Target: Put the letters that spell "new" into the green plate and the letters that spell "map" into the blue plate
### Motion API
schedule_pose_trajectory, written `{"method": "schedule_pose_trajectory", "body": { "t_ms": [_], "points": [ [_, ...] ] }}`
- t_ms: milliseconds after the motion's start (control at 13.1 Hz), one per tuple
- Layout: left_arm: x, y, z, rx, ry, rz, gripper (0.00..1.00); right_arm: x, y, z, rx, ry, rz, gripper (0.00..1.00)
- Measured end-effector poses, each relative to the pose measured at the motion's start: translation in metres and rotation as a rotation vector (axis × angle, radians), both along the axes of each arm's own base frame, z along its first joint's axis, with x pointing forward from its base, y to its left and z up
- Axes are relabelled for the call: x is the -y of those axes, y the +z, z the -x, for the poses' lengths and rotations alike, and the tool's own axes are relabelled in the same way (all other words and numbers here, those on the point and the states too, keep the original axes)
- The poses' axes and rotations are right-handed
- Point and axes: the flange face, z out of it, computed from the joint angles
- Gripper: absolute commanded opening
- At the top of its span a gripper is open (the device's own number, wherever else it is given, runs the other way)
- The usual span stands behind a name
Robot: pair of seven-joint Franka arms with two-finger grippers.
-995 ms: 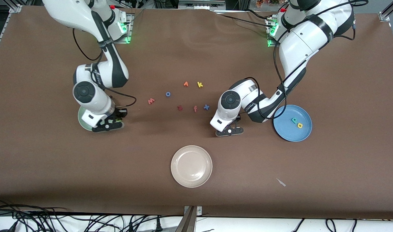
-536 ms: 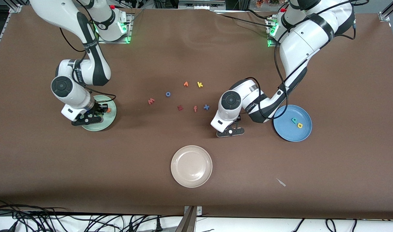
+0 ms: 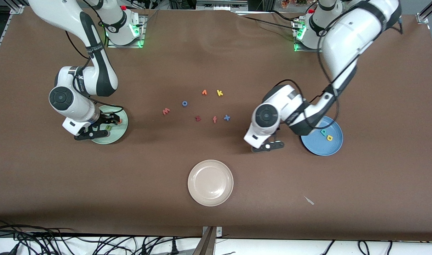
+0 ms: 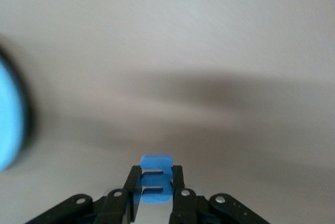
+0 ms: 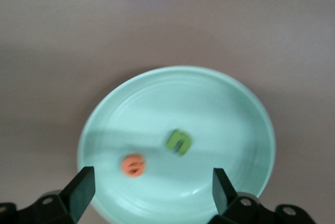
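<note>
The green plate (image 3: 114, 139) (image 5: 230, 109) holds a green n (image 3: 108, 127) (image 5: 179, 141) and an orange e (image 3: 119, 121) (image 5: 133, 165). My right gripper (image 3: 95, 131) (image 5: 153, 187) hangs open just over this plate, nothing between its fingers. A salmon w (image 3: 166, 111) lies on the table. My left gripper (image 3: 269, 145) (image 4: 156, 175) is shut on a blue m (image 4: 156, 182), over bare table beside the blue plate (image 3: 318, 148) (image 4: 8, 119). In that plate lie a teal p (image 3: 323, 132) and a yellow a (image 3: 329, 137).
Mid-table lie a blue o (image 3: 184, 103), an orange letter (image 3: 204, 92), a yellow k (image 3: 220, 93), a dark red z (image 3: 197, 118), a salmon f (image 3: 214, 119) and a blue x (image 3: 227, 117). A cream plate (image 3: 210, 166) sits nearer the camera.
My right gripper moved over the green plate, opened and let the green n drop into it. My left gripper closed on the blue m and carried it toward the blue plate.
</note>
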Motion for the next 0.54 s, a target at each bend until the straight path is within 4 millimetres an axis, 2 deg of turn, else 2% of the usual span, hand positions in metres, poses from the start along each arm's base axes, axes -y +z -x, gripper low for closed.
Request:
{"method": "schedule_pose_trajectory", "body": {
  "t_ms": [77,230,383,536],
  "points": [
    [-0.028,0.017,-0.008,-0.017,-0.007,-0.021,0.09,-0.009,0.003,0.0,-0.008,-0.084,-0.021,1.0],
    [-0.085,0.027,-0.019,-0.078,-0.033,-0.053,0.1,-0.034,0.003,0.002,-0.005,-0.258,-0.021,1.0],
    [-0.135,0.015,-0.026,-0.134,-0.047,-0.055,0.1,-0.075,0.003,0.008,0.017,-0.443,0.001,1.0],
    [-0.176,-0.011,-0.025,-0.188,-0.062,-0.061,0.14,-0.124,0.003,0.021,0.04,-0.595,0.025,1.0]
  ]
}}
